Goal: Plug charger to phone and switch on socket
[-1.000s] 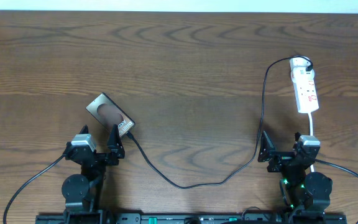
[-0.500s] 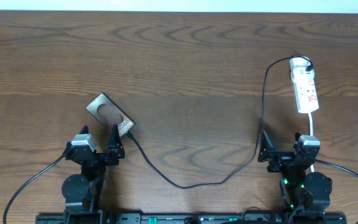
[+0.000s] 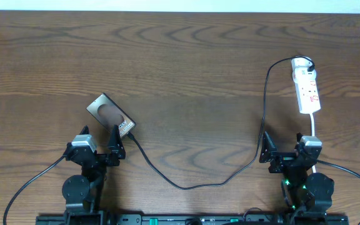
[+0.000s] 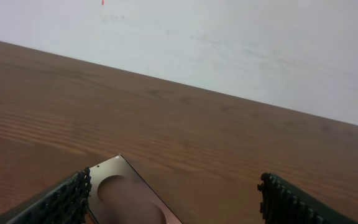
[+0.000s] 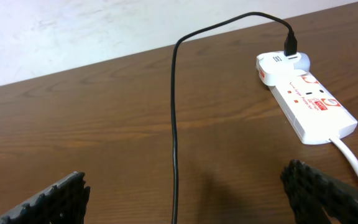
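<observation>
The phone (image 3: 110, 115) lies tilted on the table at the left, a bronze slab with a dark circle. It also shows low in the left wrist view as the phone (image 4: 129, 199). My left gripper (image 3: 99, 144) sits just near of it, open and holding nothing; the left gripper (image 4: 173, 185) has the phone's near end just beyond its right finger. The charger (image 3: 186, 186) runs as a thin black cable from the phone's near-right end to the socket (image 3: 307, 87). My right gripper (image 3: 287, 149) stands open below the socket. Between the right gripper (image 5: 185, 186) fingers the charger (image 5: 174, 124) lies on the table, untouched. The socket (image 5: 309, 102) lies far right.
A white cord (image 3: 314, 125) leaves the socket's near end and passes my right arm; the same white cord (image 5: 353, 158) shows at the right edge. A white adapter (image 5: 281, 62) with the black plug sits at the socket's far end. A pale wall (image 4: 229, 43) backs the table.
</observation>
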